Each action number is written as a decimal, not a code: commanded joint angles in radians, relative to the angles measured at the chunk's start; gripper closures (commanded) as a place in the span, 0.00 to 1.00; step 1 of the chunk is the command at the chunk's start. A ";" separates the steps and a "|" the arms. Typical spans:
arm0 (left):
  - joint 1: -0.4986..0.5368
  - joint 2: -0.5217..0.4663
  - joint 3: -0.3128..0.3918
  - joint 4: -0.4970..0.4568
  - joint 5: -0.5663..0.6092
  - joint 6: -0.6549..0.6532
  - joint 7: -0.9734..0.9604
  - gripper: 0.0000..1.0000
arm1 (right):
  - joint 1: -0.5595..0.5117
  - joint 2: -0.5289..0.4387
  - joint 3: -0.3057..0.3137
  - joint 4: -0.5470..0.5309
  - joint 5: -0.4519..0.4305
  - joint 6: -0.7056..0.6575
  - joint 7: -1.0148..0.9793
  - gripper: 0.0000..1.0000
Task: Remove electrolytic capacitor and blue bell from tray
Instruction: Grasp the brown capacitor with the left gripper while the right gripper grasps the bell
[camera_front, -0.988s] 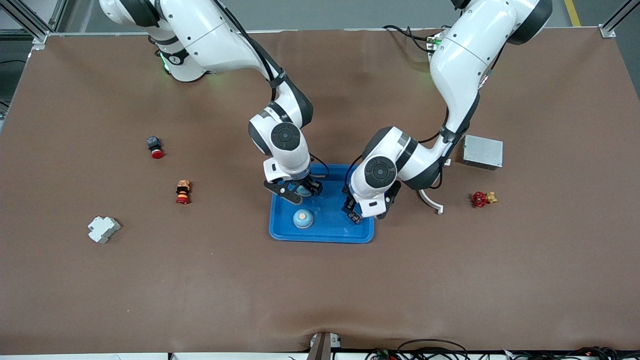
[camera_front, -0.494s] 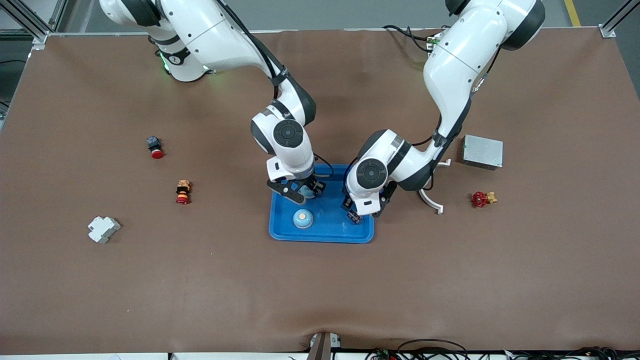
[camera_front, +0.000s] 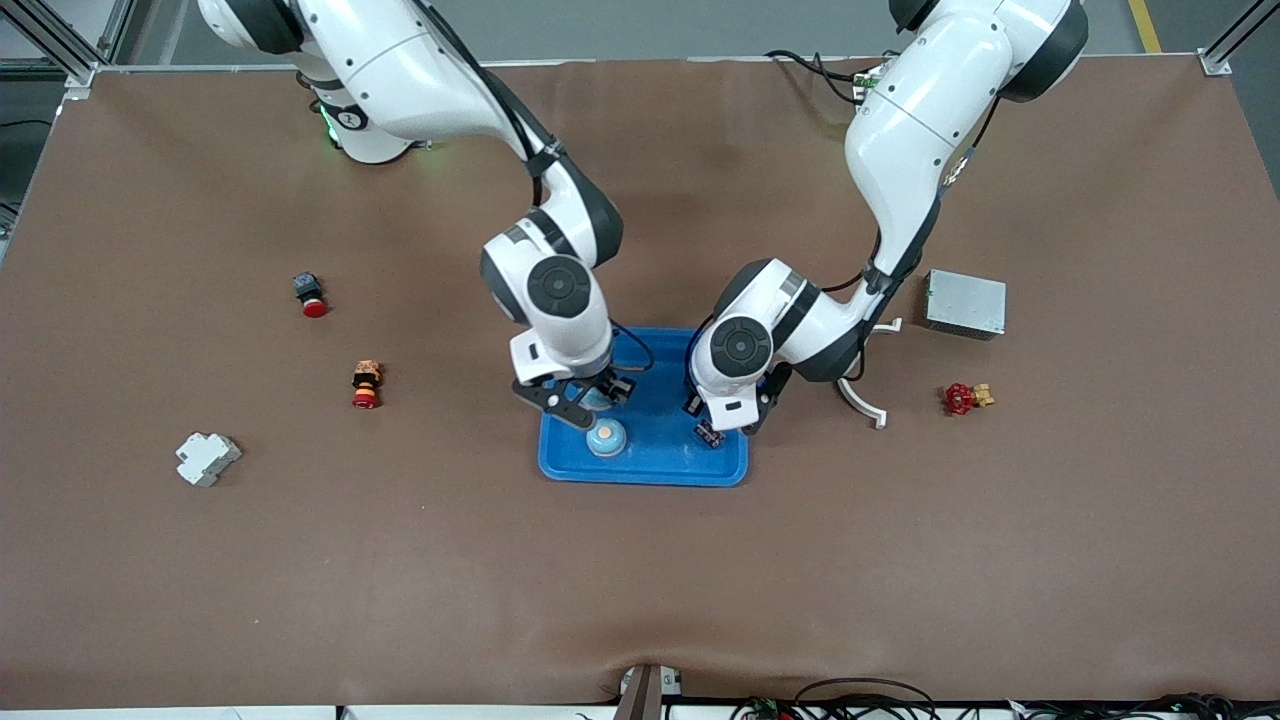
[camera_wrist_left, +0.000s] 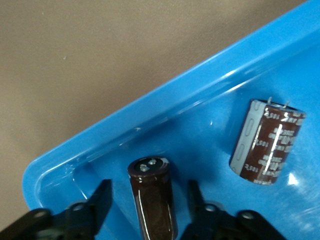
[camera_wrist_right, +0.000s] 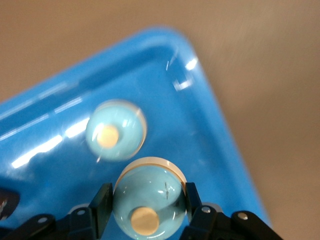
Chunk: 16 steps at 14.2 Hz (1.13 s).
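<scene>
A shallow blue plastic tray (camera_front: 660, 468) is sitting mid-table. Over it, the right gripper (camera_wrist_right: 145, 207) is clenching a pale blue domed bell (camera_wrist_right: 146, 199), above a second bell (camera_wrist_right: 116, 130) lying in the tray. The left gripper (camera_wrist_left: 150, 200) is straddling a brown cylindrical capacitor (camera_wrist_left: 152, 195), fingers apart from it, beside another capacitor (camera_wrist_left: 267, 145) in the tray.
</scene>
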 joint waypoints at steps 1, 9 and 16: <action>-0.013 -0.003 0.009 0.009 0.027 -0.002 -0.020 0.81 | -0.107 -0.076 0.014 -0.012 0.015 -0.083 -0.183 1.00; -0.005 -0.035 0.009 0.038 0.021 -0.013 -0.020 1.00 | -0.397 -0.174 0.015 -0.088 0.021 -0.145 -0.703 1.00; 0.056 -0.155 0.006 0.113 0.016 -0.214 0.103 1.00 | -0.545 -0.199 0.012 -0.124 0.101 -0.134 -1.007 1.00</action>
